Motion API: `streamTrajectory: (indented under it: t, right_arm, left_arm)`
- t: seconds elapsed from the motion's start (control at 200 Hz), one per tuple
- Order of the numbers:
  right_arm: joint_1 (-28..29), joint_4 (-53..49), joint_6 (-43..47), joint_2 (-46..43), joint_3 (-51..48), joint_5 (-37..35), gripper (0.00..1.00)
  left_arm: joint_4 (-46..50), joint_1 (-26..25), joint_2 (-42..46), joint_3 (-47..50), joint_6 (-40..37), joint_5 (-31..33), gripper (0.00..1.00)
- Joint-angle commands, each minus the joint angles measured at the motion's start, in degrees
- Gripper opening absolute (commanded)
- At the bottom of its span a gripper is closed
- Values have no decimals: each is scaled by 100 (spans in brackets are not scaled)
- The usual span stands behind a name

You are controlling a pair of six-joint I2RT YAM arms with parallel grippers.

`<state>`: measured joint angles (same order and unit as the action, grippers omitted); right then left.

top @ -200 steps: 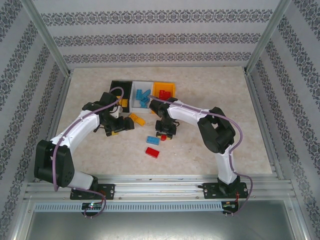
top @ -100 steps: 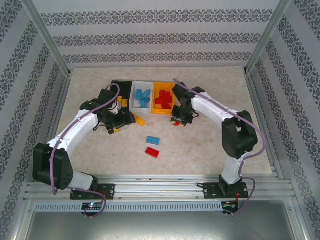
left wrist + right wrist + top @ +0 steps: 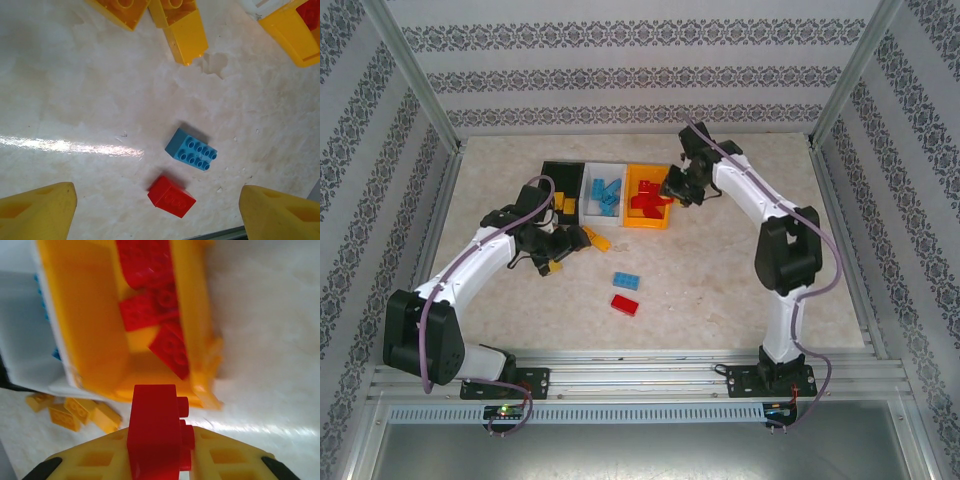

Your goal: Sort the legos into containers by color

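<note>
— So, what does the right gripper [image 3: 673,189] have?
— A red brick [image 3: 154,435], pinched between its two yellow fingers [image 3: 95,460]. The jaws are drawn in to the brick's width, one finger on each side, and the studs face right in the wrist view.
— Where is that against the bins?
— Just short of the orange bin [image 3: 85,325]. The wrist camera puts the brick beside the bin's near rim, not over its floor. From the top camera the gripper hangs at that bin's right edge. Several red bricks [image 3: 150,310] lie inside it.
— And the other bins?
— The white bin [image 3: 604,168] is in the middle with light blue bricks [image 3: 608,194] in it. The black bin [image 3: 560,180] is at the left end with yellow pieces [image 3: 566,206] in it.
— What about the left gripper [image 3: 558,250]?
— Its jaws are spread wide and hold nothing. Its fingertips [image 3: 37,212] sit at the two lower corners of its wrist view. On the table [image 3: 75,90], in the gap seen between them, lie a loose blue brick [image 3: 191,150] and a loose red brick [image 3: 171,196]. The two are near each other but apart, and neither touches a finger.
— Anything else loose?
— A few yellow bricks [image 3: 182,30] lie ahead of those jaws, close to the white bin's corner.
</note>
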<state>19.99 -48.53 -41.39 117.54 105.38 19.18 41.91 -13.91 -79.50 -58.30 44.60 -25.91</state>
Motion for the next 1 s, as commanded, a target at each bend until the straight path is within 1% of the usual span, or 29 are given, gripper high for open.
streamTrajectory:
  t: [0.0, 0.075, 0.13, 0.18, 0.25, 0.3, 0.38, 0.54, 0.654, 0.849, 0.994]
  right_arm:
    - [9, 5, -206, 316, 461, 334, 30]
    - [59, -39, -144, 582, 884, 410, 31]
    - [66, -451, 11, 920, 1476, 430, 31]
    - [68, -760, 98, 1182, 1914, 429, 31]
    - [94, -772, 87, 1327, 2057, 461, 32]
    - [115, -658, 27, 1366, 1999, 472, 32]
    - [152, -602, -78, 1477, 1993, 515, 33]
    - [223, -593, -125, 1742, 2232, 564, 34]
    - [250, -757, -148, 1989, 2625, 574, 34]
    - [304, -661, -332, 2124, 2801, 567, 35]
    - [317, -739, -344, 2212, 2936, 570, 39]
  left_arm:
    - [-133, -33, -280, -231, -184, -67, 85]
    - [-176, -34, -441, -289, -182, -98, 86]
    - [-372, -58, -399, -161, 12, -97, 86]
    - [-742, -77, -300, 72, 253, -147, 86]
    - [-1056, -79, -270, 283, 426, -247, 86]
    - [-907, -77, -372, 186, 290, -250, 87]
    - [-381, -77, -517, -150, -74, -158, 87]
    - [234, -77, -329, -402, -525, 257, 89]
    - [279, -68, -163, -299, -571, 314, 90]
    - [497, 11, -247, -517, -847, 372, 91]
    - [666, 61, -247, -657, -1036, 495, 93]
